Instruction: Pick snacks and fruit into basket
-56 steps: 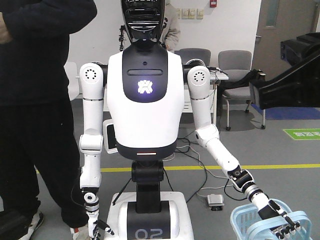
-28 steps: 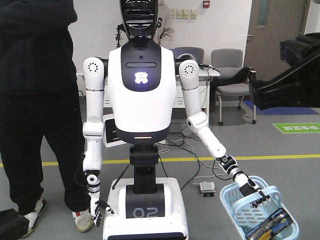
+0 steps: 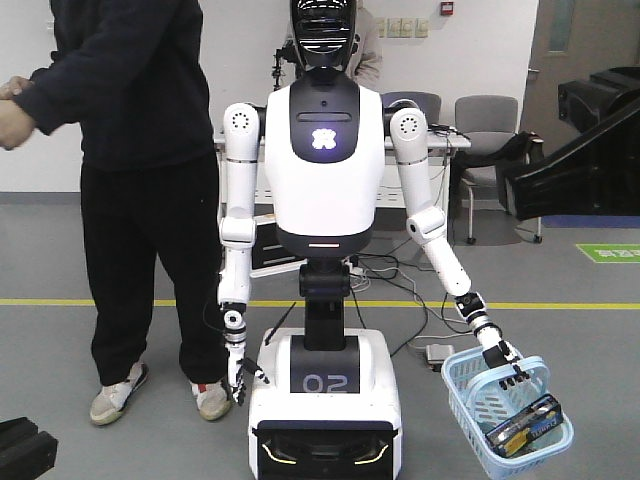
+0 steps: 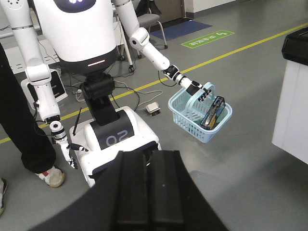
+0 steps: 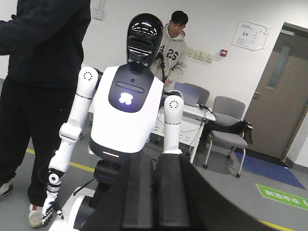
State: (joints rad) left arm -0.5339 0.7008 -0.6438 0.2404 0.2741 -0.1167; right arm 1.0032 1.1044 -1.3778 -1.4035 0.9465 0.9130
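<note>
A white humanoid robot [image 3: 322, 170] stands facing me. Its lowered hand [image 3: 500, 358] holds the hoop handle of the light blue basket [image 3: 470, 400], which hangs tilted near the floor. A black-and-blue snack box [image 3: 525, 425] lies inside the basket [image 4: 185, 115]; the same snack box [image 4: 213, 111] shows in the left wrist view. No fruit is in view. My left gripper [image 4: 150, 155] is shut with nothing between its black jaws, well short of the basket. My right gripper [image 5: 154, 159] is likewise shut and holds nothing, pointing at the humanoid's torso.
A person in black [image 3: 140, 150] stands left of the humanoid. Another person [image 5: 173, 41] stands behind it, by grey chairs [image 3: 490, 120]. A white cabinet [image 4: 293, 106] is at the right. Cables and a pedal [image 3: 437, 352] lie on the floor near a yellow line [image 3: 560, 305].
The view has pulled back from the humanoid, which now looks smaller with more of its base showing. The basket, cut off before, now shows whole with the box in it.
</note>
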